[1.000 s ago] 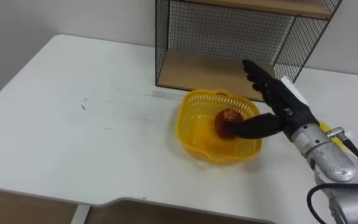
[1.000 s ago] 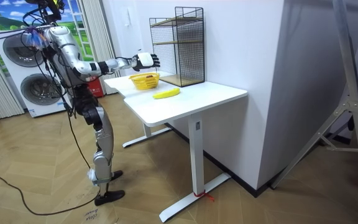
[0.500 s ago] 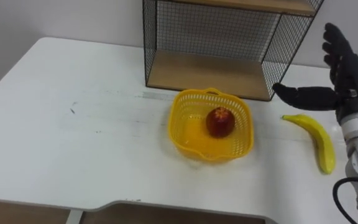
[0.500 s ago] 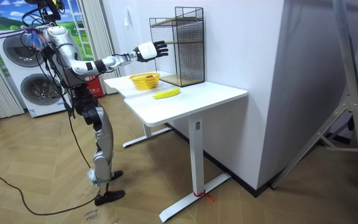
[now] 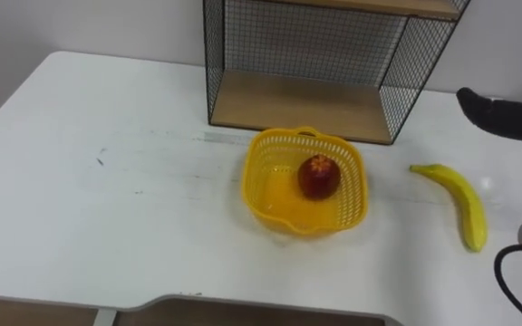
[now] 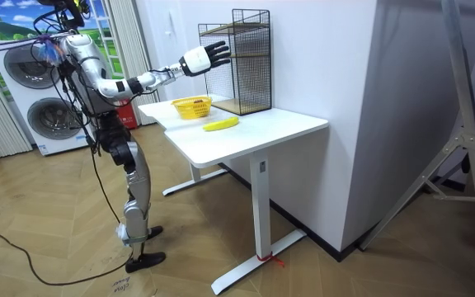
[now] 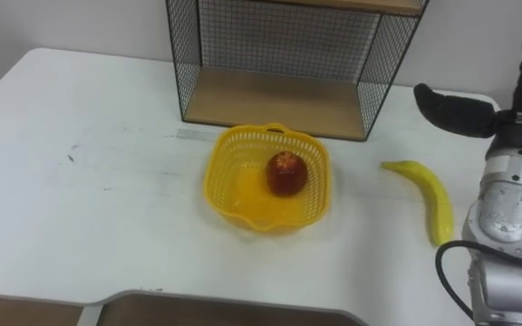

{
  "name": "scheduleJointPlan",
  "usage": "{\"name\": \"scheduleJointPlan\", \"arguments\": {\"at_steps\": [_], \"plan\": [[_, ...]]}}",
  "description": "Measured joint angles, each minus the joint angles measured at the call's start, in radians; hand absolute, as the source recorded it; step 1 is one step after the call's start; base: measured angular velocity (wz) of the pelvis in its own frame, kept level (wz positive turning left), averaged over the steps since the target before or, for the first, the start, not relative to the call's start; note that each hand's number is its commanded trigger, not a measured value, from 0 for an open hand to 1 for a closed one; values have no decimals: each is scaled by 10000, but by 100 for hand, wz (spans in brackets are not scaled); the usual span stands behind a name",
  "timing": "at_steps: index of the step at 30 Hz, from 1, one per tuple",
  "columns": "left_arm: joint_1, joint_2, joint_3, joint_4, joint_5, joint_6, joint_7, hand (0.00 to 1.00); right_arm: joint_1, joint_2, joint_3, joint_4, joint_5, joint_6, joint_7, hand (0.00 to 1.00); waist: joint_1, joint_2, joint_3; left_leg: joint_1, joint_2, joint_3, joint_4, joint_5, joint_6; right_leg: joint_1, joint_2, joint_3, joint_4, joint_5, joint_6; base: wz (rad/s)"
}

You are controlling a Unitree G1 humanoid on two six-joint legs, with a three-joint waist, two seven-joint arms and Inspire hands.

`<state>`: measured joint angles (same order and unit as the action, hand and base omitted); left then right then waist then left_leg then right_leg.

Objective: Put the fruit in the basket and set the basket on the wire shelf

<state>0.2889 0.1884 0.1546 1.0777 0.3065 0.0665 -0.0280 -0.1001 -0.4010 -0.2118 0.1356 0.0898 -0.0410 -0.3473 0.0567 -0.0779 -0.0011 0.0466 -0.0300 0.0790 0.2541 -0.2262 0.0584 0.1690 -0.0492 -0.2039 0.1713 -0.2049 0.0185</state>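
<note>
Apple [image 5: 319,176] is in the yellow basket [image 5: 261,195]; banana [image 5: 461,203] at right and the wire shelf [image 5: 288,104] step remain, right hand [image 7: 456,110] spread empty

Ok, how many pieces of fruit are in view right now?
2. A red apple lies inside the yellow basket; a banana lies on the white table to the basket's right, outside it. The basket's mesh wall seems to hide no more.

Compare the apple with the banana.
The apple is red and round; the banana is yellow, long and curved. The apple sits inside the basket; the banana lies on the table, right of the basket. Both are fruit.
</note>
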Motion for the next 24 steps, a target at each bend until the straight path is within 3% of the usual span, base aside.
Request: {"name": "scheduleJointPlan", "arguments": {"at_steps": [8,14,24], "plan": [[-13,23,3,-204,25,407,1,0,-82,-150,-51,1134,221,453,162,0,-40,-210,14,-10,-3,-41,-5,0,0,40,2,-31,-18,-2,3,1],[-16,38,207,-279,35,774,-32,0,-214,-235,-55,1796,230,1075,840,0,-39,-359,-23,-164,-20,-172,56,5,-7,-113,1,-158,-12,-2,2,5],[-29,184,171,-368,23,874,-40,0,-989,-656,364,3495,326,1309,2239,0,-7,-343,31,-188,-19,-255,133,20,-12,-96,3,-235,-7,-1,2,2]]}}
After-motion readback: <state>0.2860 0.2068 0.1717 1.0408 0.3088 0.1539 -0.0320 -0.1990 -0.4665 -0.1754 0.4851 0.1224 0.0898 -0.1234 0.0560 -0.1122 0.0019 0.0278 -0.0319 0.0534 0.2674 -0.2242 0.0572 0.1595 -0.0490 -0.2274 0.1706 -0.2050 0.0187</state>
